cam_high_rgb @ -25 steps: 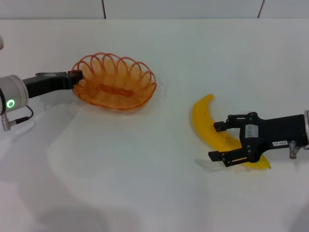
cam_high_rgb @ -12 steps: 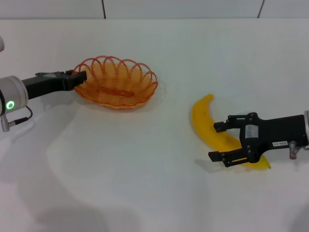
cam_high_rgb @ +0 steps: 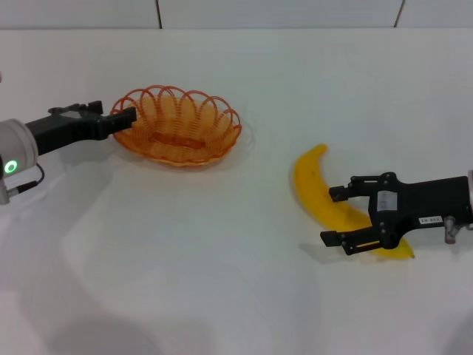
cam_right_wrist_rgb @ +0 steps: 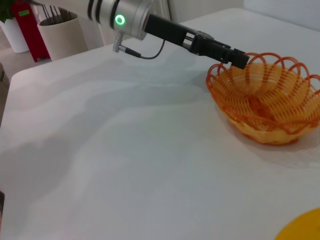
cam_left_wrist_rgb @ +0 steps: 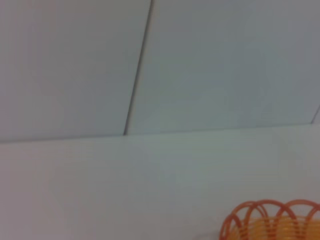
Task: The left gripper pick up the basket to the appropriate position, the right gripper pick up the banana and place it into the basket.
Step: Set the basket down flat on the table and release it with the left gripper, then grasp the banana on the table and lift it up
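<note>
The orange wire basket (cam_high_rgb: pixel 177 127) is at the back left of the white table. My left gripper (cam_high_rgb: pixel 126 118) is opening at the basket's left rim. The right wrist view shows this gripper (cam_right_wrist_rgb: pixel 239 59) at the rim of the basket (cam_right_wrist_rgb: pixel 265 100). A piece of the basket's rim (cam_left_wrist_rgb: pixel 272 222) shows in the left wrist view. The yellow banana (cam_high_rgb: pixel 310 181) lies on the table at the right. My right gripper (cam_high_rgb: pixel 332 216) is open, one finger on each side of the banana's middle. A yellow corner of the banana (cam_right_wrist_rgb: pixel 300 230) shows in the right wrist view.
The white table (cam_high_rgb: pixel 222 281) meets a panelled wall at the back. In the right wrist view a beige bin (cam_right_wrist_rgb: pixel 57 32) and a red object (cam_right_wrist_rgb: pixel 22 22) stand beyond the table's far edge, behind the left arm.
My left gripper has opened and let go of the basket's rim. The left wrist has barely moved. The right gripper and the banana have not moved.
</note>
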### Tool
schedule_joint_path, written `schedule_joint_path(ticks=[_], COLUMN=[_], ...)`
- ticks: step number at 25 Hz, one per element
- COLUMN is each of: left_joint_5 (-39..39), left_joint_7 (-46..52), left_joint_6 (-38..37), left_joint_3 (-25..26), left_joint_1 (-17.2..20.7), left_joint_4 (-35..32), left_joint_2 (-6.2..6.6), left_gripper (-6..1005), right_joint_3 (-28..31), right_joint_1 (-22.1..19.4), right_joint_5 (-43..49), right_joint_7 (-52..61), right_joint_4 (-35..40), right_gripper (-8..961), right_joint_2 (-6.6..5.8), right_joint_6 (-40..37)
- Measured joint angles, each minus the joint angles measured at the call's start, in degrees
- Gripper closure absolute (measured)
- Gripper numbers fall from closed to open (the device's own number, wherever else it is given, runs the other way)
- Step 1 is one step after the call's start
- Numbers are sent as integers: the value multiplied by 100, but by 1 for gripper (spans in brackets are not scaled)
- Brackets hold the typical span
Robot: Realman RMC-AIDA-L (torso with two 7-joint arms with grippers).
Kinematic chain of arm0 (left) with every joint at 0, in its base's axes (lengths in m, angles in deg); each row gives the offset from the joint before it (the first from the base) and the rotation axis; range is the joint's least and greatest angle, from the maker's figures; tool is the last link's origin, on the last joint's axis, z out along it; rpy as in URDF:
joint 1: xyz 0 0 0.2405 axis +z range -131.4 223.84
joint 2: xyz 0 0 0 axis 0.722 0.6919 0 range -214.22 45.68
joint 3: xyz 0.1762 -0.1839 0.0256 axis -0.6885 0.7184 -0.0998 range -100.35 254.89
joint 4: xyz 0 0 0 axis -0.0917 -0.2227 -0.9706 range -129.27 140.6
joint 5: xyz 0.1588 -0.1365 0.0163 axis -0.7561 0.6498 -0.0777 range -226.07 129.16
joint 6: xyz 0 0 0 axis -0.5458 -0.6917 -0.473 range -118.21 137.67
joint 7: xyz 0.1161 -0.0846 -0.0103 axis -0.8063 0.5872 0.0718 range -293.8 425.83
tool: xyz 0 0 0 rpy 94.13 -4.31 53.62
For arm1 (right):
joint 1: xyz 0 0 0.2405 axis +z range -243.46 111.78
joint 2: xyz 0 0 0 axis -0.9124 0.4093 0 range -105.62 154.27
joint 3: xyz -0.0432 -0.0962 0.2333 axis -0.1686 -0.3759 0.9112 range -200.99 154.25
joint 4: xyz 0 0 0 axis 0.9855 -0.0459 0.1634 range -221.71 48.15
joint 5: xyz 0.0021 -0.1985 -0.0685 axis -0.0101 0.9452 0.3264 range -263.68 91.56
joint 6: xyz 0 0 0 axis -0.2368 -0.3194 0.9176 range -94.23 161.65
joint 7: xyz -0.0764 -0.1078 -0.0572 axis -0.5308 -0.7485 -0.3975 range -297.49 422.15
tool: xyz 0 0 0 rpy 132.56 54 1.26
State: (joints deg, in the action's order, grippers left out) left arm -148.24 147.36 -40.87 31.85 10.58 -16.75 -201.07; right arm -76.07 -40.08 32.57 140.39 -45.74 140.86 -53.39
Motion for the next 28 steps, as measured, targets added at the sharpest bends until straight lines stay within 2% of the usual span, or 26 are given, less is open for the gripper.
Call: schedule_joint_path(ticks=[2,8,17,22,25,28], left_joint_5=[112,377,845,817,693,602], left_joint_7=[-174,-674,-1952,-2095,-2097,-2069], left_joint_6=[-117,-539,-1220,-1842,-2199,-2401], left_joint_3=[-1,-2,-6,-4,-5,-5], left_joint_1=[77,294,837,1159,1300,1371], left_joint_4=[-33,-123,-156,-237,-269,-271], left_joint_2=[2,14,3,98,200,283], left_gripper=[266,221,227,229,229,229], right_joint_3=[18,31,-41,-47,-106,-444], right_joint_1=[-5,-17,-18,-44,-113,-308], right_joint_5=[-14,-32,-349,-406,-420,-569], right_joint_7=[-1,-18,-33,11,139,425], right_joint_4=[0,0,110,244,476,953], right_gripper=[73,73,74,74,74,74], right_joint_2=[0,0,37,72,98,124], right_joint_6=[0,-6,-176,-206,-210,-146])
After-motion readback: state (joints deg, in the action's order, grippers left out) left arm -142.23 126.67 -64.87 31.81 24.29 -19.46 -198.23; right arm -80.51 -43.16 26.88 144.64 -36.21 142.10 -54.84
